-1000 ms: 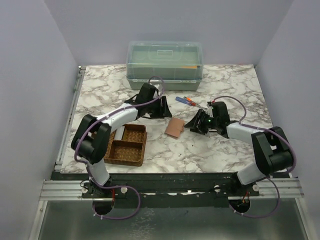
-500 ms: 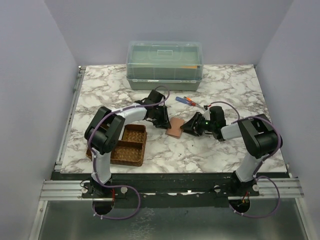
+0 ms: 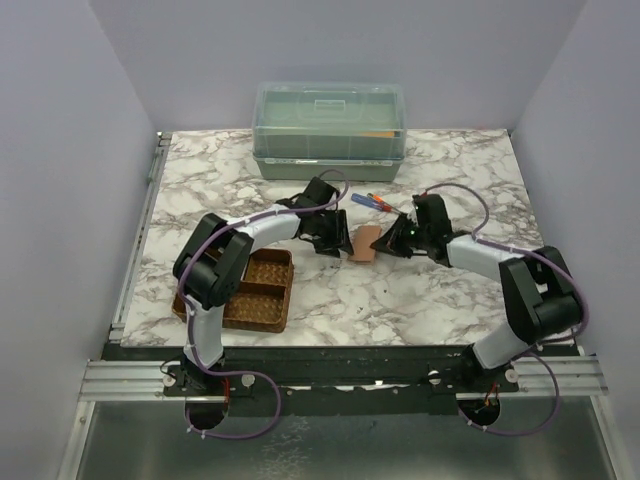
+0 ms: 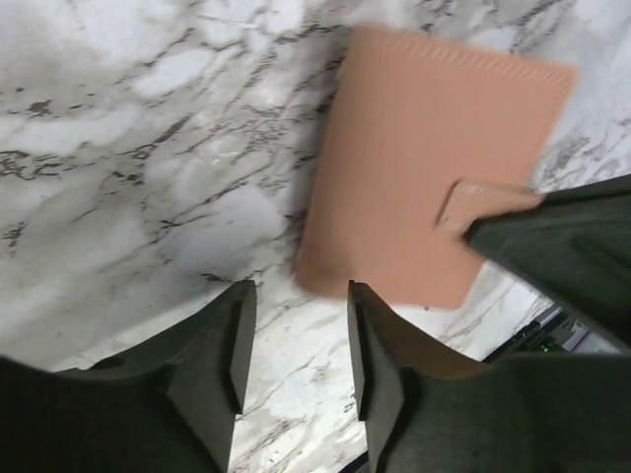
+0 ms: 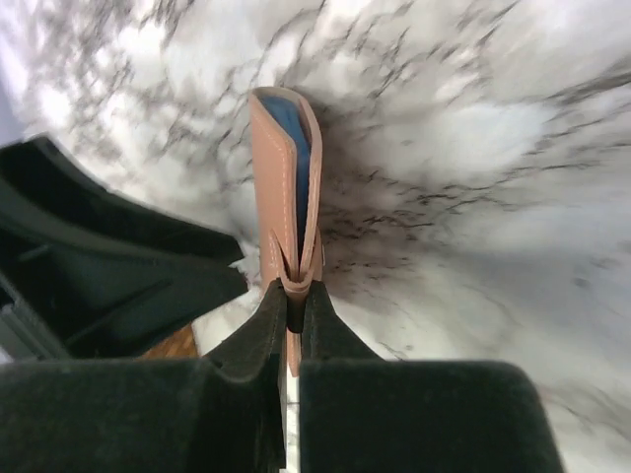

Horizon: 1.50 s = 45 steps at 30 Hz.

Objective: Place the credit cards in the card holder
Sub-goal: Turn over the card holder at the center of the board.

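Desk: white marble-patterned top (image 3: 450, 300); both arms reach in from the near edge and meet around its middle.
Card holder: pinkish-tan wallet (image 3: 366, 243), about mid-desk and a little toward the far edge. It is folded shut and raised on its edge, not lying flat. The left wrist view shows its broad outer face (image 4: 434, 158) with stitching along one side. The right wrist view shows it edge-on (image 5: 271, 177).
Credit card: a light blue card (image 5: 296, 148) sits between the two leaves of the folded holder; only a strip of it shows. No more can be made out inside.
Right end effector: (image 5: 294, 296) closed tight on the holder, the fingers pinching its nearest end where a small tab (image 4: 483, 202) sticks out. It comes at the holder from the right-edge side.
Left end effector: (image 4: 298, 294) jaws partly apart with only marble between them. The holder's corner lies just beyond the fingertips, and whether it touches them cannot be told. It stands just on the left-edge side of the holder, facing the right one.
Tray: brown woven divided tray (image 3: 247, 292) near the near-left corner, partly under the left arm.
Box: clear green-tinted lidded container (image 3: 330, 128) at the middle of the far edge.
Screwdrivers: red-and-blue handles (image 3: 372, 200) between the box and the holder.
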Available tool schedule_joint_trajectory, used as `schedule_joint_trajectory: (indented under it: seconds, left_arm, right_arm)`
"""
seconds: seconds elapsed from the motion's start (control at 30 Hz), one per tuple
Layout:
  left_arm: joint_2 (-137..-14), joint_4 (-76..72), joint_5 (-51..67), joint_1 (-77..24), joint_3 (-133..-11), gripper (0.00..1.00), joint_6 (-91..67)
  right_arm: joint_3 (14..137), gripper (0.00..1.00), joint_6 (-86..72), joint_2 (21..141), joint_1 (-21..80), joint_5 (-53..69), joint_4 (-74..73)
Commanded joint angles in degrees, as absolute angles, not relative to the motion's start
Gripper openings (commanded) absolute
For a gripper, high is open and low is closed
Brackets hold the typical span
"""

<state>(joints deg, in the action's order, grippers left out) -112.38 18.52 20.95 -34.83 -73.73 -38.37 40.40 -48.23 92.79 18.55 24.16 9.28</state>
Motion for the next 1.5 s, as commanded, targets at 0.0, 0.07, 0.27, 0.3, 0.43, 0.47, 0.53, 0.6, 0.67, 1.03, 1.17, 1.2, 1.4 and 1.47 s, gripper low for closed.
schedule_joint_trajectory:
  seconds: [0.0,0.07,0.27,0.3,0.43,0.47,0.53,0.6,0.67,1.03,1.17,1.2,1.4,1.47]
  left_arm:
    - [-107.1,19.2,20.2,-35.4,-76.4,0.51,-35.3]
    - [-105.8,19.3,19.5,-35.4,-76.4,0.53,-34.2]
    - [-106.4,19.7,18.2,-31.7,-78.2,0.54,-32.5]
    - [-106.9,19.7,18.9,-30.7,-78.7,0.54,-32.9]
    - [-108.2,19.9,18.5,-28.7,-79.4,0.53,-31.4]
    - [-108.4,20.0,18.4,-28.7,-79.4,0.52,-30.7]
    - [-109.0,20.0,18.4,-28.7,-79.6,0.53,-30.4]
    - [-109.7,20.3,19.7,-28.7,-79.8,0.52,-30.7]
    - [-109.4,20.5,22.0,-29.1,-79.7,0.52,-31.9]
    - [-100.5,20.7,19.5,-32.9,-75.2,0.56,-30.4]
    - [-100.2,21.4,17.5,-32.4,-75.2,0.56,-29.2]
    - [-100.3,21.4,17.4,-32.4,-75.4,0.56,-29.1]
    - [-100.2,21.4,19.0,-31.4,-75.8,0.57,-29.7]
    - [-100.5,21.4,19.8,-31.4,-75.8,0.57,-29.8]
  right_arm:
    - [48.3,0.00,-36.6,85.9,19.8,-4.5,-25.4]
    - [51.2,0.00,-35.4,84.9,20.6,-11.5,-33.6]
    - [67.6,0.00,-44.4,95.5,29.8,-31.7,-60.5]
    - [71.7,0.00,-47.1,98.8,31.9,-34.4,-65.3]
    - [86.5,0.00,-50.6,109.4,39.5,-37.5,-80.1]
    - [88.3,0.00,-49.8,110.3,40.5,-37.1,-81.3]
    - [89.2,0.00,-46.4,109.3,40.9,-34.8,-80.4]
    - [89.1,0.00,-41.7,106.7,40.9,-35.0,-79.3]
    - [87.3,0.00,-39.2,103.5,40.9,-34.3,-78.2]
    - [73.2,0.00,-43.2,94.9,41.0,-30.5,-74.1]
    - [73.9,0.01,-40.3,99.3,42.1,-28.7,-66.1]
    - [74.7,0.01,-39.5,101.2,42.3,-26.5,-63.9]
    - [76.4,0.41,-33.8,100.9,42.5,-6.4,-43.2]
    - [74.9,0.44,-34.5,97.8,42.5,-2.9,-39.7]
